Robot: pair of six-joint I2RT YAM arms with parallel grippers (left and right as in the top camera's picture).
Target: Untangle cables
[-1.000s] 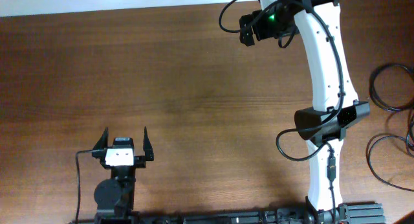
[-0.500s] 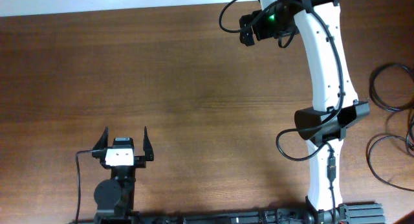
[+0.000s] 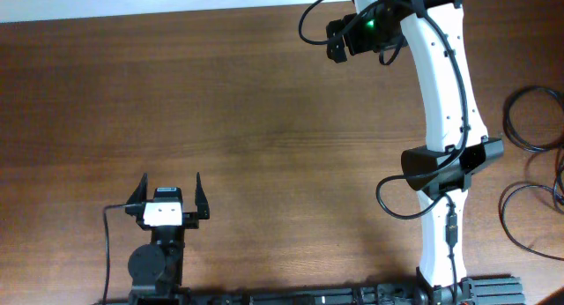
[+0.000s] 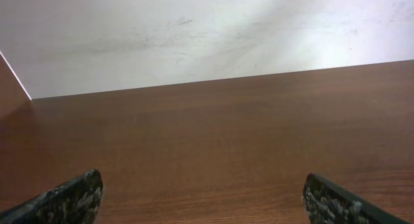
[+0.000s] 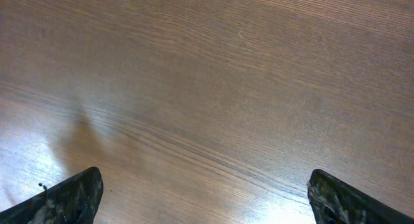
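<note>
The cables lie at the table's right edge in the overhead view: one black looped cord (image 3: 507, 120) and a second loop (image 3: 503, 212) below it, both partly cut off by the frame. My left gripper (image 3: 167, 189) is open and empty near the front left, far from the cables. Its wrist view shows only bare wood between the spread fingers of the gripper (image 4: 207, 204). My right gripper (image 5: 207, 198) is open and empty over bare wood. The right arm's wrist end (image 3: 352, 32) is at the table's far edge, away from the cables.
The white right arm (image 3: 445, 102) reaches from its base at the front right up to the far edge, with its own thick black wires along it. A white wall (image 4: 194, 30) rises beyond the table's far edge.
</note>
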